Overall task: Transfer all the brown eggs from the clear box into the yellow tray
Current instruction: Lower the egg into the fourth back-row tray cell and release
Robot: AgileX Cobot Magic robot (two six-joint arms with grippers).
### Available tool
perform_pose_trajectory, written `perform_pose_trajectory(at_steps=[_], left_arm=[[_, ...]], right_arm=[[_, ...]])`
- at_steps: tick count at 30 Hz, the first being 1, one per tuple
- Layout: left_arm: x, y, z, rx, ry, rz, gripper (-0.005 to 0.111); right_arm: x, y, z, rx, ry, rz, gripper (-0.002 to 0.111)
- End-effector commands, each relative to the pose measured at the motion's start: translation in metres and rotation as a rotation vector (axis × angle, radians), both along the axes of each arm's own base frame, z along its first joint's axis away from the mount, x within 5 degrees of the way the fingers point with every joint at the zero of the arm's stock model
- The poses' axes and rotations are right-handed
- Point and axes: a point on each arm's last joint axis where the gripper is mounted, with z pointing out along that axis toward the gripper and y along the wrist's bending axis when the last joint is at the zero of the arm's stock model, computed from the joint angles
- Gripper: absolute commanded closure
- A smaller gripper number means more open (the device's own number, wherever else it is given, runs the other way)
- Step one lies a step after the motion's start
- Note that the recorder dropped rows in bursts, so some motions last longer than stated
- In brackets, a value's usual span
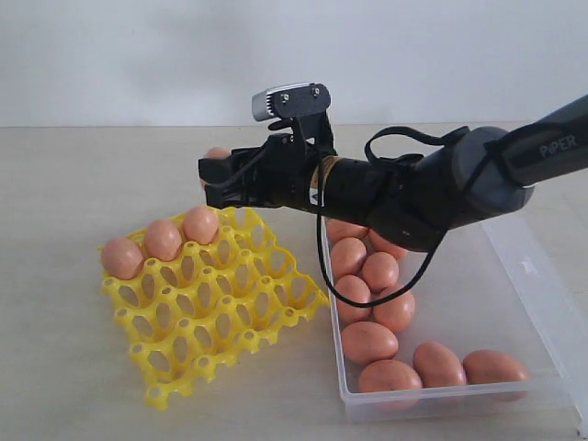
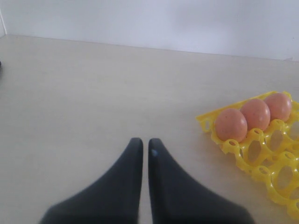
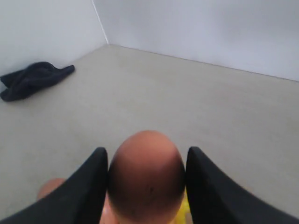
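Robot test bench in a lab-type room. Evidence: plain pale tabletop (image 3: 187,102) extending below and well ahead of the right gripper (image 3: 147,154) to bare white walls (image 3: 210,32); black arm (image 1: 514,156) lettered PiPER behind that gripper, a camera (image 1: 274,101) bracketed above its wrist, cable (image 1: 395,130) looped alongside; a dark cloth (image 3: 32,79) lying far ahead of the gripper.

A pale beige surface (image 1: 64,367) runs back to a plain white wall (image 1: 138,55). A crumpled dark cloth (image 3: 32,79) lies on the surface close to a side wall.
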Motion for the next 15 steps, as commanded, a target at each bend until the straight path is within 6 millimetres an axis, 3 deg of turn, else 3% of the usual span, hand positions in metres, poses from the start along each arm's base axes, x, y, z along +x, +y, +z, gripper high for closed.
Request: perform_pose_trajectory(at_steps=[1,7,15], left_arm=[[0.000,0.000,0.000,0.003,-0.005,0.002,0.103],[0.000,0.000,0.000,0.003,-0.005,0.002,0.103],[0.000,0.000,0.000,0.003,-0.005,0.002,0.103]], right_arm=[[0.009,0.001,-0.006,-0.098,-0.004,-0.022,0.108],[0.015,0.001,-0.027,-0.190,0.010,-0.026,0.108],[0.025,0.001,-0.039,-0.196,-0.026,-0.073,0.108]])
